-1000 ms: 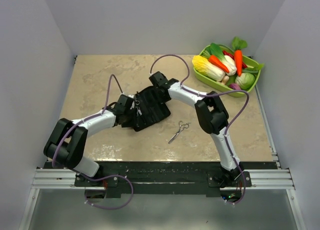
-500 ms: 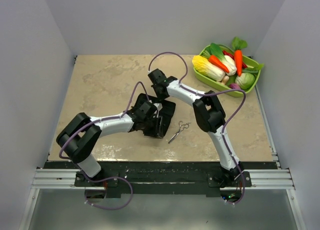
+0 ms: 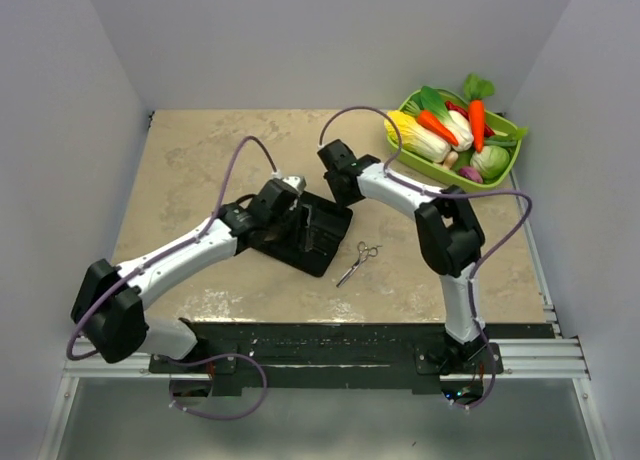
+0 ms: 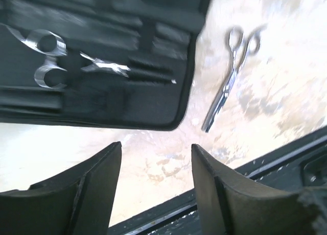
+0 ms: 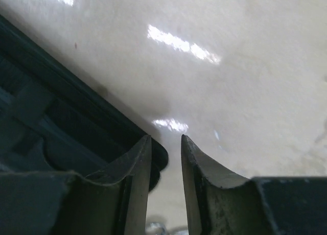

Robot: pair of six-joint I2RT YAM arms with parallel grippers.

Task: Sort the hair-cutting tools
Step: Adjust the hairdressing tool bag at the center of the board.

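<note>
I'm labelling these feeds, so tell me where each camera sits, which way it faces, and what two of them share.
Top external: above and behind the bases, looking down at the table, both arms, black case, vegetable basket.
Left wrist: on the left arm, looking past the left gripper at the case and loose scissors.
Right wrist: on the right arm, looking past the right gripper at the case's corner.
Shared: top and left wrist both show the loose scissors.

A robotics lab: blank white walls box in a beige tabletop fronted by a metal mounting rail.
</note>
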